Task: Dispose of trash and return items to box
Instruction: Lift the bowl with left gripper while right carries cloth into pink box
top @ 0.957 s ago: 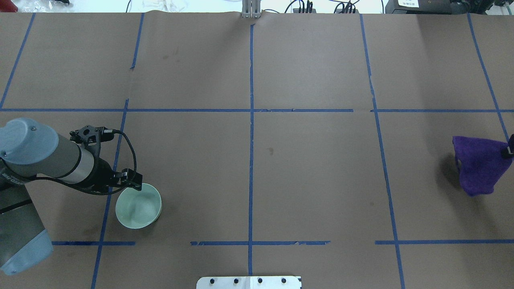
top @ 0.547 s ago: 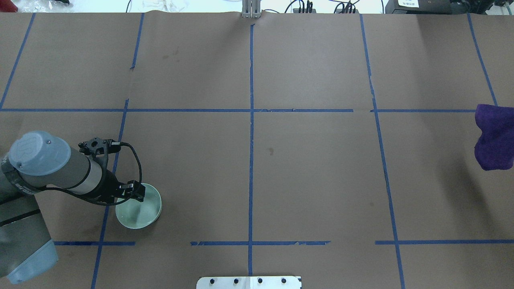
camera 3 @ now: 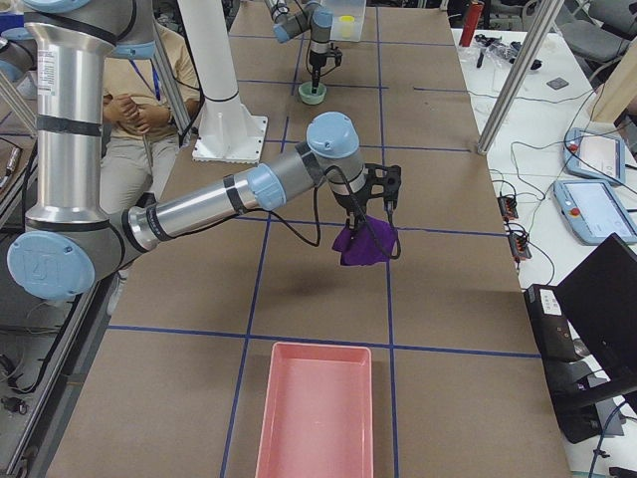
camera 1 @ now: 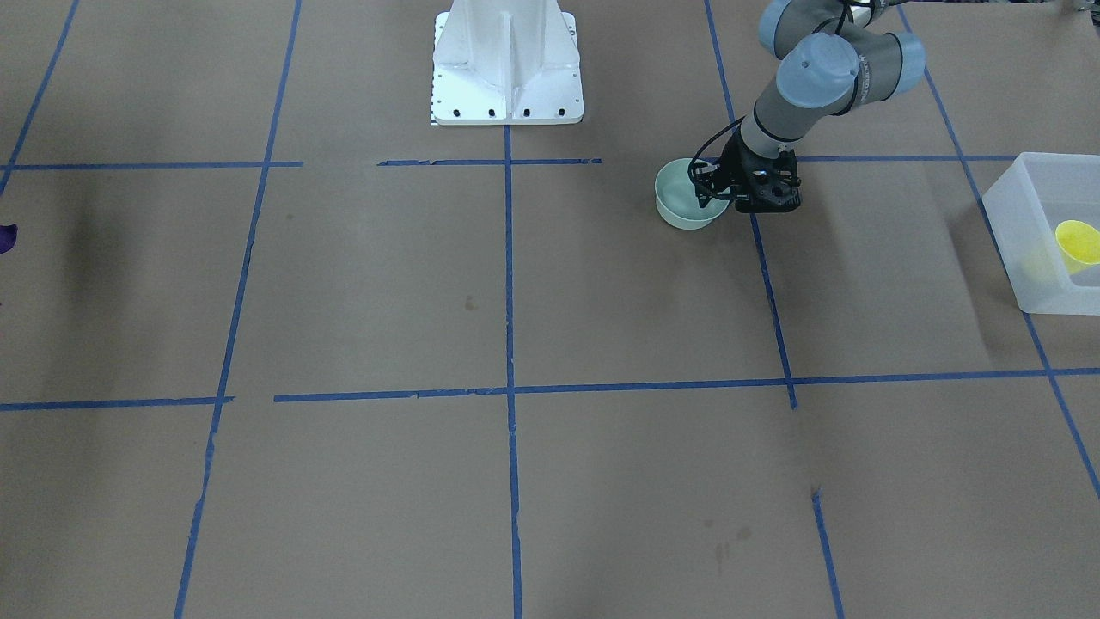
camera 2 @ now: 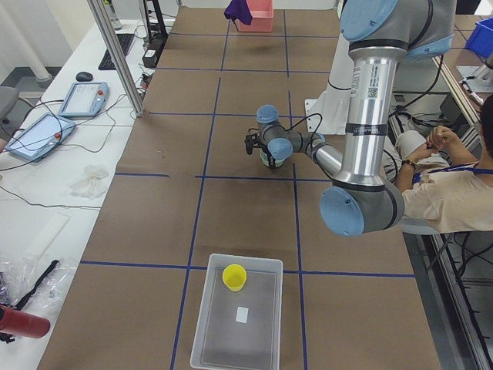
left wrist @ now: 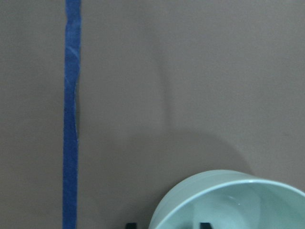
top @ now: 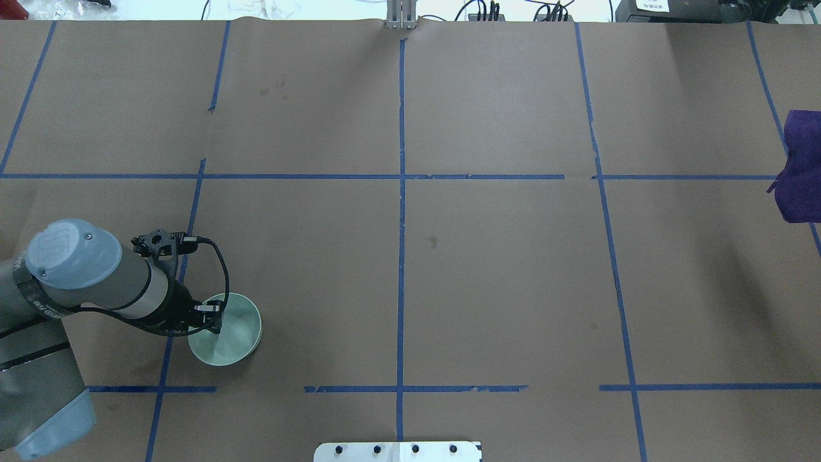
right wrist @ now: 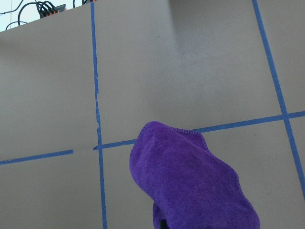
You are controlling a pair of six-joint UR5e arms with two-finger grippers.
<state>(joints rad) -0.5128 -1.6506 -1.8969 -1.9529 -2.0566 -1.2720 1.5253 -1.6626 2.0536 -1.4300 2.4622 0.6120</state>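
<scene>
The pale mint-green bowl [top: 236, 335] stands upright on the brown table [top: 500, 269], near the robot's left side, and also shows in the front view [camera 1: 681, 205]. My left gripper [top: 211, 324] is low at the bowl's rim and open. In the left wrist view one fingertip [left wrist: 131, 224] is outside the wall and the other inside the bowl [left wrist: 238, 205], both apart from the wall. The yellow cup [camera 1: 1078, 243] lies in the frosted box [camera 1: 1023, 258]. My right gripper [camera 3: 373, 214] is shut on a purple cloth [camera 3: 363, 247] and holds it above the table.
A pink tray [camera 3: 314, 413] lies at the table's right end, below and nearer than the hanging cloth. The robot's white base plate [camera 1: 507, 77] stands at the near middle. Blue tape lines grid the table. A seated person [camera 2: 454, 185] is behind the robot.
My left gripper came down and slightly toward the robot onto the bowl's rim; the bowl shifted a little. My right arm carried the purple cloth farther from the robot, toward the right edge.
</scene>
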